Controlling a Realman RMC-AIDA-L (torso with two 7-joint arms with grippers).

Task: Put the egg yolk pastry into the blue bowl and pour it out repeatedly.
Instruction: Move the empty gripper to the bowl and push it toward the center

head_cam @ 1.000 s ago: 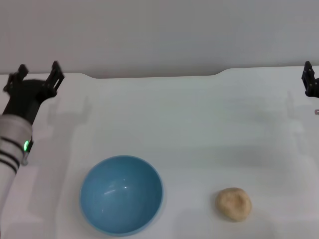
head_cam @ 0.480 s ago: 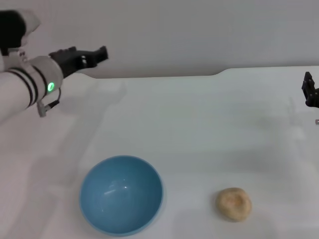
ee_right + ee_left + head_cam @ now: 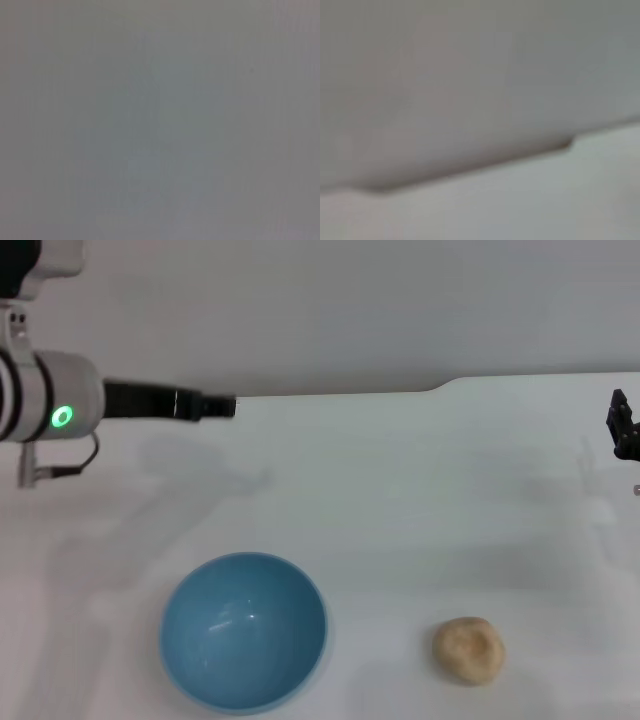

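Two things sit on the white table before us: the blue bowl upright at the near left, and the pastry well apart to its right, lying on the table. Our left gripper is raised above the far left of the table, pointing right; we cannot tell how its fingers stand. Our right gripper waits at the far right edge, part open.

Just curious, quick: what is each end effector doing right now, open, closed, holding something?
Left end effector: up over the table's far left, holding nothing; open or closed cannot be told.
Right end effector: at the far right edge, holding nothing; part open.
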